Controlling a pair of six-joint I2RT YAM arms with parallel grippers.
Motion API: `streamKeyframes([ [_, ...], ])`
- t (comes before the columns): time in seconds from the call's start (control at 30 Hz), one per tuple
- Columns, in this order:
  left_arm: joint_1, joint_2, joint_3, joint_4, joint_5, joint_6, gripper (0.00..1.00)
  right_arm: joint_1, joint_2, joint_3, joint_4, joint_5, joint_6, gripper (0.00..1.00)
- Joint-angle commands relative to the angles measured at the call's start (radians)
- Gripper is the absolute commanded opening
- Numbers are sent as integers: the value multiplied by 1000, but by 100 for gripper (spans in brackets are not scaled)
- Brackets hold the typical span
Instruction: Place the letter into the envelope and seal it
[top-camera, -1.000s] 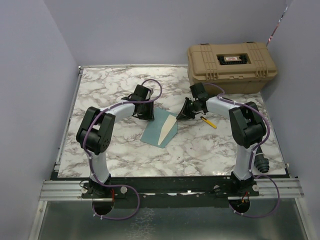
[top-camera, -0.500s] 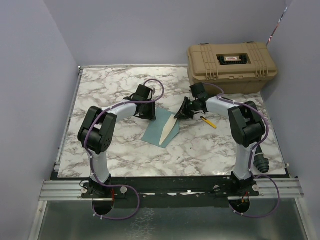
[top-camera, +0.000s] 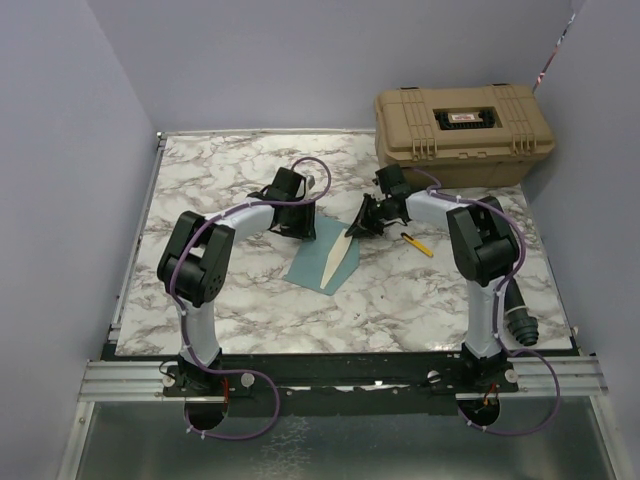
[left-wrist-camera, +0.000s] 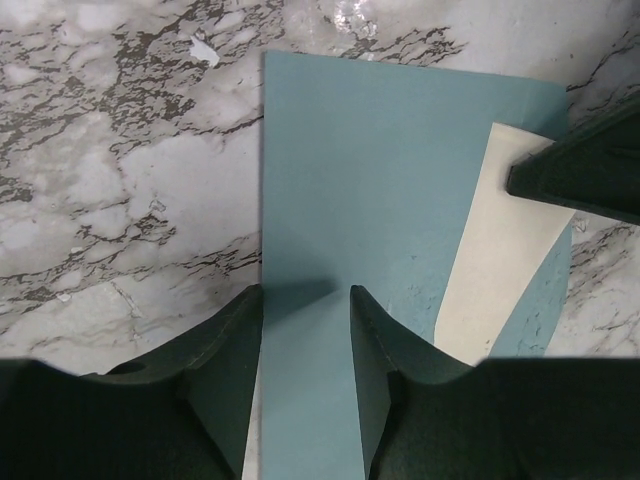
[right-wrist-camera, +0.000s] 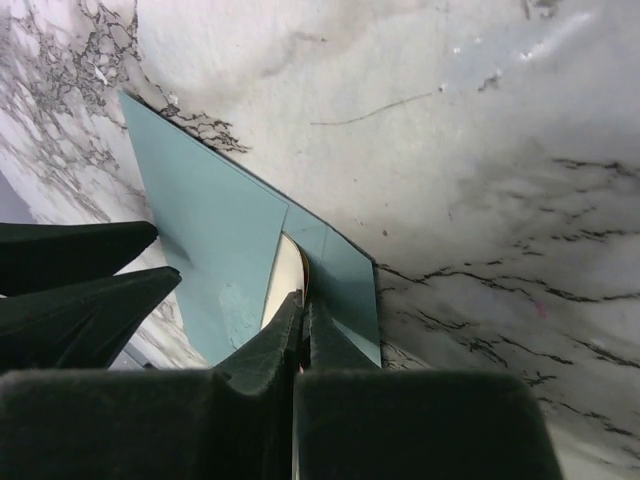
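Where the envelope lies: flat on the marble table (top-camera: 220, 180) between the two arms, the envelope (left-wrist-camera: 380, 180) shows a plain teal face.
Letter: the letter (left-wrist-camera: 490, 270) sits partly inside, and a cream strip of it (its back) shows between teal panels along the envelope's right side.
Left gripper: the left gripper (left-wrist-camera: 305, 300) is down at the envelope's far left corner with its fingers apart; bare teal paper shows between them.
Right gripper: the right gripper (right-wrist-camera: 303, 305) has its fingers pressed together at the letter's far tip, apparently pinching it.
Surroundings: a tan hard case (top-camera: 462, 130) stands at the far right corner, and a small yellow object (top-camera: 418, 244) (too small to name) lies by the right arm.
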Motion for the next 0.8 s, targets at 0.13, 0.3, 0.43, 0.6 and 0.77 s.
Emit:
streamKeyframes([
  [0.13,-15,85,-16,-45,74,39,42,3,72,81,3,-80,-64,0],
  [0.3,-15,70,-17,-46,16,16,41,4,50,94,4,-58,-83,8],
  [0.43,-12,71,-8,-54,-24,-7,39,1,-11,89,-70,31,-110,30],
  [0.6,-12,77,-12,-56,-33,-14,37,-9,-65,72,-136,104,-128,52],
  [0.77,-12,79,-11,-59,-26,-17,37,-9,-76,63,-146,109,-129,55],
])
